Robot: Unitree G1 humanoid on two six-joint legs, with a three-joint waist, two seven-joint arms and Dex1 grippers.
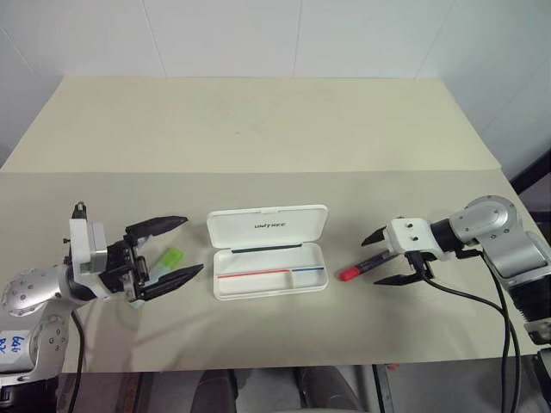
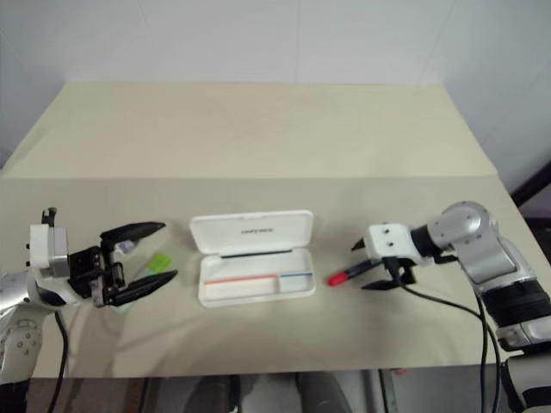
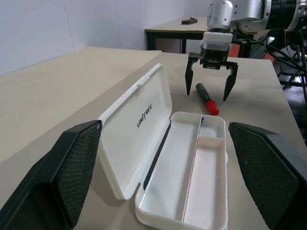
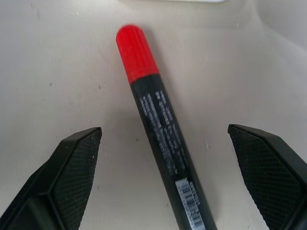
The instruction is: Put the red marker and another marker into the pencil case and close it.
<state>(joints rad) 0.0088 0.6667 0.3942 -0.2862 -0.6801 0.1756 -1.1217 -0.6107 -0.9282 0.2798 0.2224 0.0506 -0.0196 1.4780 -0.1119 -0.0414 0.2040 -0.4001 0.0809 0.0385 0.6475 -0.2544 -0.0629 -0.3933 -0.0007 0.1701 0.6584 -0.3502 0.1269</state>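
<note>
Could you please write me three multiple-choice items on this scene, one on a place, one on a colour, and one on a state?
1. Where does the red marker lie?
A. inside the pencil case
B. on the table to the right of the pencil case
C. on the case's lid

2. What colour is the cap of the highlighter?
A. green
B. blue
C. orange

3. What state is the pencil case in?
A. shut
B. open and empty
C. open with a marker inside

Answers: 1 B, it rests on the table between the open fingers of the right gripper; 2 A, the green cap shows by the left gripper; 3 B, the lid lies back and the tray holds nothing.
</note>
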